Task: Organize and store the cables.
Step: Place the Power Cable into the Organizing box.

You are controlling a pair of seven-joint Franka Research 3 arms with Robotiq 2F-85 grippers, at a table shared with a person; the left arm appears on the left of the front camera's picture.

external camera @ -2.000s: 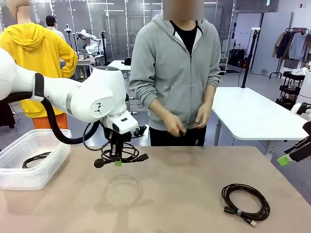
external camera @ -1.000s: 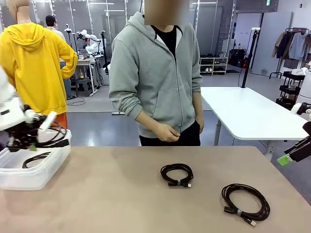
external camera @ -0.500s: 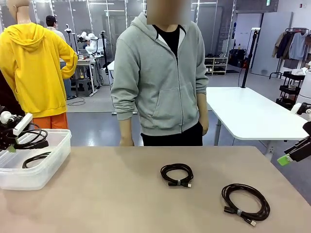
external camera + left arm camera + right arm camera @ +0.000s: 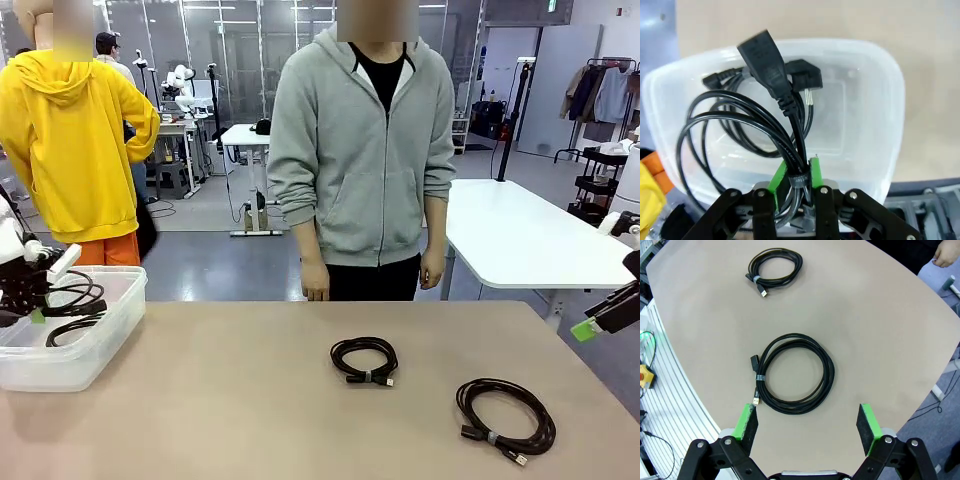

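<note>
Left gripper, nearly closed, clamps a coiled black power cable over the clear plastic tub at left, perhaps touching it. Right gripper gapes empty above the larger black coil.

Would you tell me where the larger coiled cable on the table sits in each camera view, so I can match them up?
Front view: the larger coil lies low right on the table.
Right wrist view: mid-picture, just beyond the open right pincer.
Left wrist view: faces the clear tub at the table's far left instead.
Shared landmark: the smaller coil, its neighbour in front and right wrist views.
</note>
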